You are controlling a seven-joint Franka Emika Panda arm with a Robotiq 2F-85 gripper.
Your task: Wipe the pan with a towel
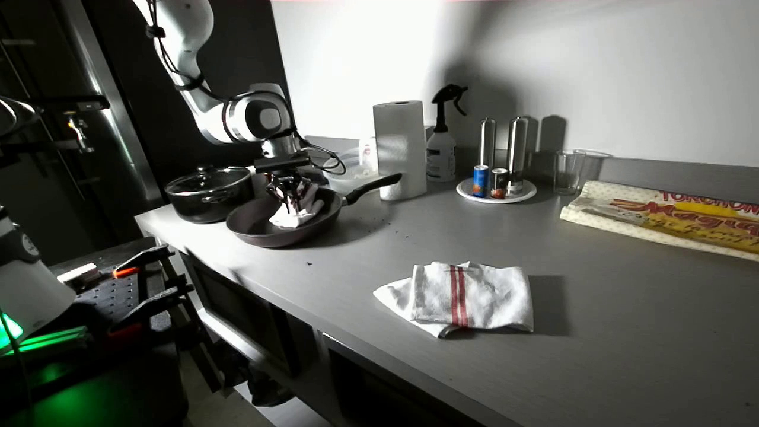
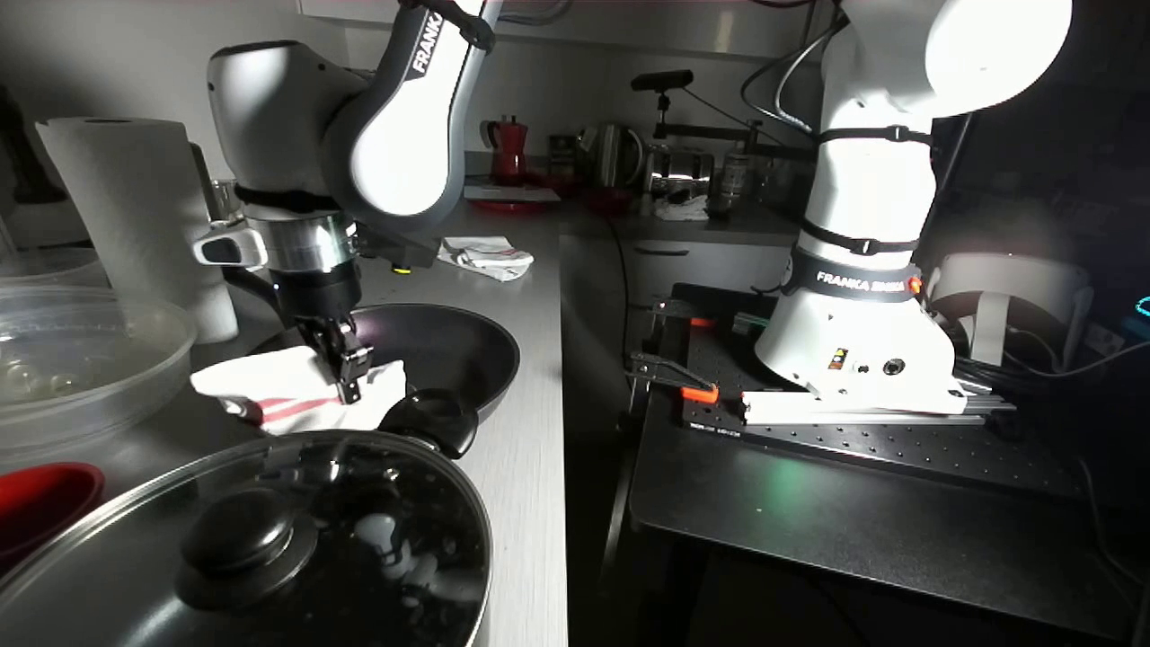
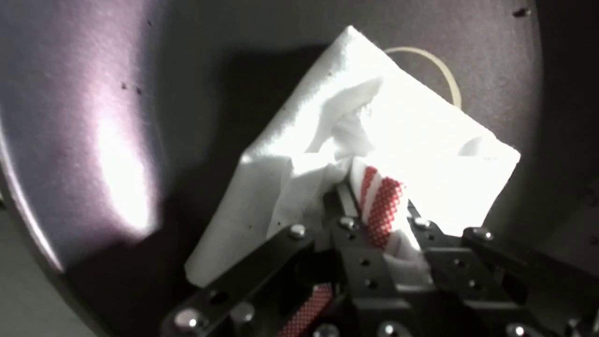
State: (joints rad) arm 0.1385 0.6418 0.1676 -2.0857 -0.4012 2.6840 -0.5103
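A dark frying pan (image 1: 252, 222) sits on the counter, its black handle pointing toward the paper roll; it also shows in an exterior view (image 2: 472, 346) and in the wrist view (image 3: 196, 107). My gripper (image 1: 293, 207) is over the pan, pointing down, shut on a crumpled white towel (image 2: 287, 382) with red stripes. In the wrist view the towel (image 3: 421, 135) is bunched between the fingers (image 3: 374, 206) and spreads over the pan's floor. Some dark specks and a pale curved mark show on the pan. In an exterior view, part of the towel hangs over the pan's side.
A black pot with a glass lid (image 1: 207, 193) stands close beside the pan. A paper roll (image 1: 400, 151), a clear plastic bowl (image 2: 99, 386) and a spray bottle (image 1: 440, 155) stand behind. Another folded striped towel (image 1: 486, 296) lies on the counter. A plate (image 1: 465, 193) holds cans.
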